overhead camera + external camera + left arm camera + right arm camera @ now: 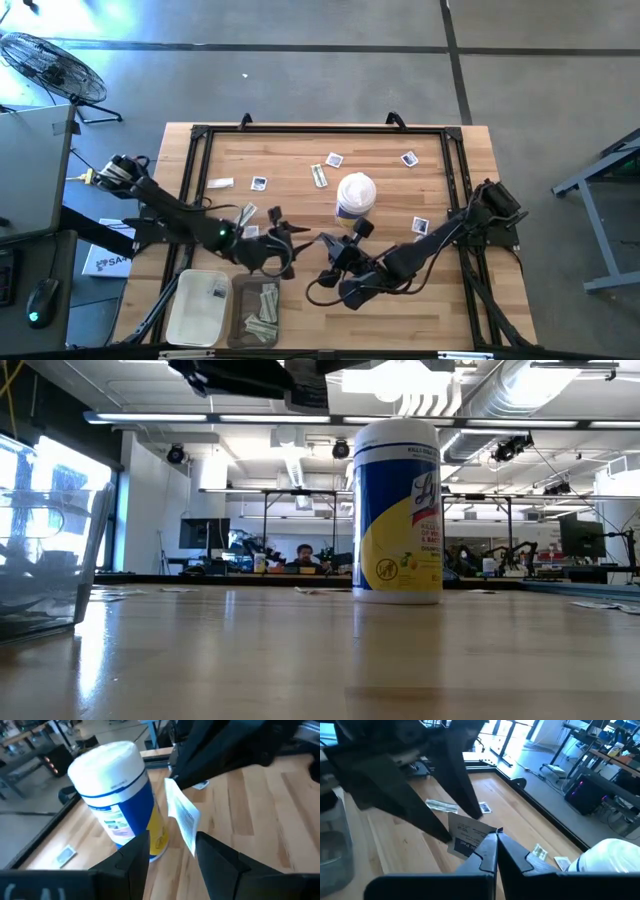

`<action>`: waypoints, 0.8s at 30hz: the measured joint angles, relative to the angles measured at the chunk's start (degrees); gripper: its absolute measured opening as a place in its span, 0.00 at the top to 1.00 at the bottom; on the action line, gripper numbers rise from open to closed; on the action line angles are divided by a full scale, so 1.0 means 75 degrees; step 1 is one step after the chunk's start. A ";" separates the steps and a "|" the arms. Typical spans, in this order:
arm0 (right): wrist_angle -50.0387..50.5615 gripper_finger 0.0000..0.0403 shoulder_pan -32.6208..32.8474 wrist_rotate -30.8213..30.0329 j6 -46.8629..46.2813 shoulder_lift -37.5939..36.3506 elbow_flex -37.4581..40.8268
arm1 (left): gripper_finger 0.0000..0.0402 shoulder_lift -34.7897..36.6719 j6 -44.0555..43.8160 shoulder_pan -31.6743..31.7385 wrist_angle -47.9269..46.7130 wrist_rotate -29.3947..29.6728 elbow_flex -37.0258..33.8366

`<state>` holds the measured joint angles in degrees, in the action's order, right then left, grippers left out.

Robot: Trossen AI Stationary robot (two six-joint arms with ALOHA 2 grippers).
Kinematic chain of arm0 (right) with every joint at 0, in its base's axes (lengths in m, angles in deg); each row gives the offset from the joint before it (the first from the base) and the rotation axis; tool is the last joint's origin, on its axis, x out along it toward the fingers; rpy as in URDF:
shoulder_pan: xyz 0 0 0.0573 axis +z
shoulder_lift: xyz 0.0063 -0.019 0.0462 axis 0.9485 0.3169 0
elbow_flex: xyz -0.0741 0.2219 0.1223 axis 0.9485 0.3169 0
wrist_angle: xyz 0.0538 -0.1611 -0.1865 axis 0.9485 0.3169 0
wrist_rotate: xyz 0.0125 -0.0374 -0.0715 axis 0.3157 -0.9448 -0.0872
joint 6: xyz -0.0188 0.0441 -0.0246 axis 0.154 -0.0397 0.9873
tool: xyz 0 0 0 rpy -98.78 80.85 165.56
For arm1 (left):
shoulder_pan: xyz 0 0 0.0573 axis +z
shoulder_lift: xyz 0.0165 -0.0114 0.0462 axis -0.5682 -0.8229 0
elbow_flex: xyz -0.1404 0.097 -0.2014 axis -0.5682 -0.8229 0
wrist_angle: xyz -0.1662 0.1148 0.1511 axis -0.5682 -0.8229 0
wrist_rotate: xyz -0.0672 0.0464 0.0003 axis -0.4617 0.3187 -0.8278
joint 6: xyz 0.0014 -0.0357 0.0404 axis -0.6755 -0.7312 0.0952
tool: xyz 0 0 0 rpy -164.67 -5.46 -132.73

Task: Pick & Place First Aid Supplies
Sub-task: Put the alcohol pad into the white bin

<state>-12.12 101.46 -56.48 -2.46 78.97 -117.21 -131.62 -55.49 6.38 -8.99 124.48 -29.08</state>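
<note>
My right gripper [495, 839], over the middle of the table near its front, is shut on a square white packet with blue print [467, 837]. My left gripper [172, 845] faces it from the left and is open. Its two fingers stand on either side of the packet's free end [190, 837], with a gap showing only on the left side. In the high view the two grippers [290, 243] [325, 246] nearly meet. More square packets [258, 183] [420, 226] and narrow strips [219, 183] [319, 175] lie flat on the wood. My right gripper pinches the packet's edge [490, 832] between its two fingertips, coming from the table's right side. The packet is lifted clear of the table and sticks out beyond the fingertips toward my left gripper, tilted and edge-on in the left wrist view [180, 810].
A white-lidded blue and yellow canister [355, 195] [398, 510] stands upright just beyond the grippers. At the near left edge sit a white tray [185, 325] and a clear bin [240, 330] with strips in it. A black frame [320, 128] runs round the table.
</note>
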 joint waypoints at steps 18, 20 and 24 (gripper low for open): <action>0.0015 1.00 0.0012 0.0223 0.0260 -0.0006 0.0000 | 0.97 -0.0441 0.0281 0.0366 0.0718 -0.0516 0.0000; 0.0015 1.00 0.0015 0.0213 0.0266 -0.0006 -0.0003 | 0.97 -0.0431 0.0284 0.0366 0.0620 -0.0588 0.0000; 0.0012 0.96 0.0058 0.0233 0.0490 -0.0006 -0.0003 | 0.99 -0.0191 0.0282 0.0366 0.0099 -0.0844 -0.0003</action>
<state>-12.03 101.89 -54.73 1.22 78.92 -117.23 -133.05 -53.38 9.13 -8.25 118.15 -29.10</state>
